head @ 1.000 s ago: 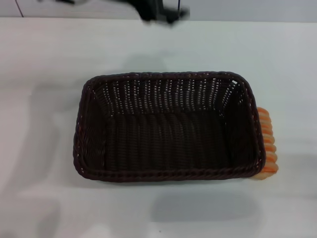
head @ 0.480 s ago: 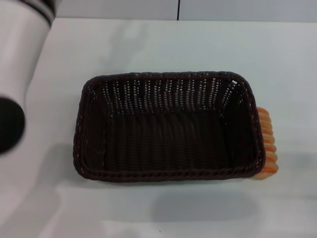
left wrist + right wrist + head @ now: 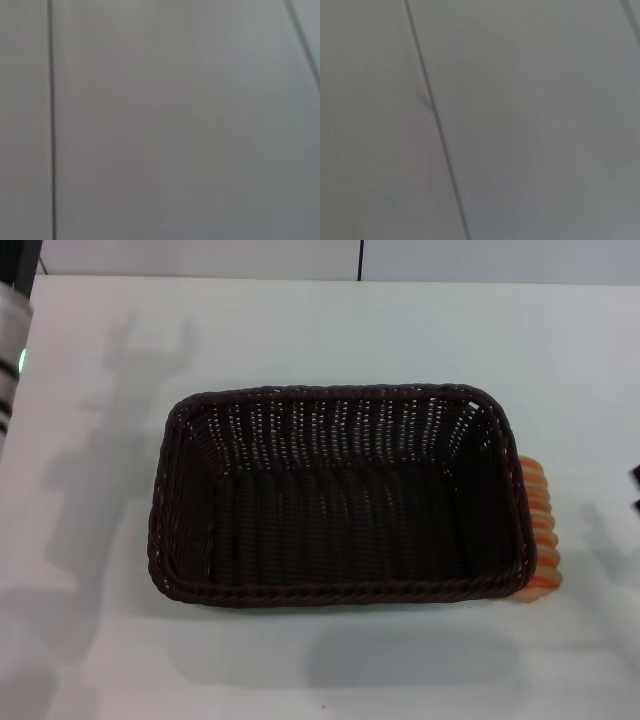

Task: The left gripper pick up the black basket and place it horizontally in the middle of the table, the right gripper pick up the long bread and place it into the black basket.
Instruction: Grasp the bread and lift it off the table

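The black basket (image 3: 335,495) stands lengthwise across the middle of the white table (image 3: 330,330), open side up and empty. The long bread (image 3: 541,530), tan with orange stripes, lies on the table against the outside of the basket's right end, partly hidden by the rim. Only a silver piece of my left arm (image 3: 10,360) with a green light shows at the far left edge; its gripper is out of view. A small black part of my right gripper (image 3: 636,490) shows at the far right edge, right of the bread and apart from it.
The table's far edge meets a pale wall with a dark vertical seam (image 3: 360,260). Both wrist views show only a plain grey surface with a dark seam (image 3: 51,120) (image 3: 435,115).
My left arm has drawn back from the upper left of the view to the left edge. A black part of my right gripper has come in at the right edge. Basket and bread have not moved.
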Available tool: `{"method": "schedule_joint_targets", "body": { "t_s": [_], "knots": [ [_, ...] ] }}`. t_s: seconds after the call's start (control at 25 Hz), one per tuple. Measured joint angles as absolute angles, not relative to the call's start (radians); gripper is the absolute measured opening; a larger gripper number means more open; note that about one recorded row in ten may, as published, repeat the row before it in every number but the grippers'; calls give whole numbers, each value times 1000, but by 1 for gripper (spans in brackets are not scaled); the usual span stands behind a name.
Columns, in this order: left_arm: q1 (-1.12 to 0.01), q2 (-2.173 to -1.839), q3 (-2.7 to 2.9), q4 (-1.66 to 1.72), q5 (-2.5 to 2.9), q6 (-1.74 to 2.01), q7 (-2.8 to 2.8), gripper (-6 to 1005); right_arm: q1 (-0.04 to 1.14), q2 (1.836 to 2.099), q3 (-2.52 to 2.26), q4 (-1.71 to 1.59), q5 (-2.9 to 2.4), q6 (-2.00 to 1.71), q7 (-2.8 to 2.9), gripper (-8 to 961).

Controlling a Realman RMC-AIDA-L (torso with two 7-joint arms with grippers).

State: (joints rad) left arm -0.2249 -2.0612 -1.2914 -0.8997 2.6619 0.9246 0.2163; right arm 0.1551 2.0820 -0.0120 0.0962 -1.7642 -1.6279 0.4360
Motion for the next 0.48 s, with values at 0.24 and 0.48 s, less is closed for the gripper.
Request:
{"method": "schedule_joint_targets", "body": {
  "t_s": [0.24, 0.48],
  "knots": [
    [-228, -2063, -1300, -787, 2660, 965, 139, 801, 197, 2085, -38, 115, -1772, -1534, 436, 808],
    [-229, -2064, -1299, -764, 2667, 972, 139, 801, 251, 2084, -53, 139, -1799, -1417, 436, 807]
  ]
}}
